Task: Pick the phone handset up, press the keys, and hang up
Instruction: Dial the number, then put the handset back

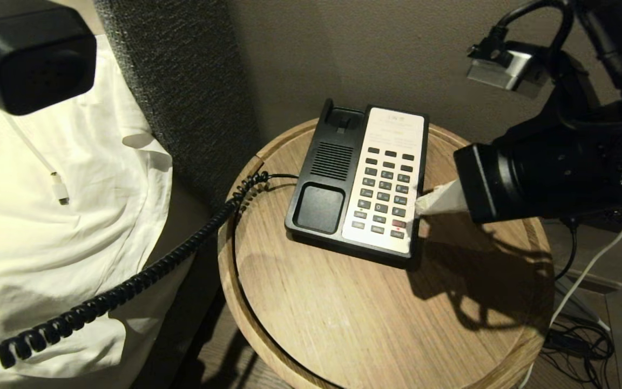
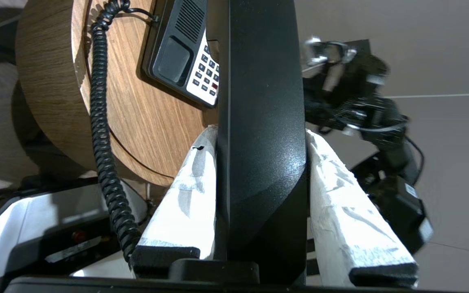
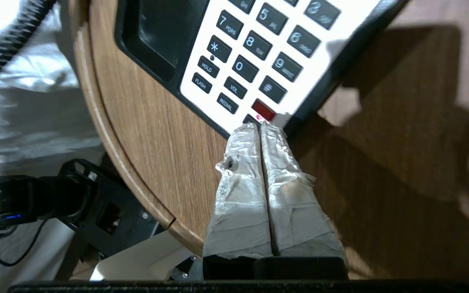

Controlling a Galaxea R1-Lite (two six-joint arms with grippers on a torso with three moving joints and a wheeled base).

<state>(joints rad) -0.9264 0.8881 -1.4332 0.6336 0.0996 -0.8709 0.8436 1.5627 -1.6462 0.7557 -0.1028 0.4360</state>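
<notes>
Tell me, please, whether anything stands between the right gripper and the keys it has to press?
Nothing visible does. The right gripper, fingers shut together, has its tips at the near corner of the white faceplate, beside the red button, with the keys uncovered. The left gripper holds the handset off to the side.
</notes>
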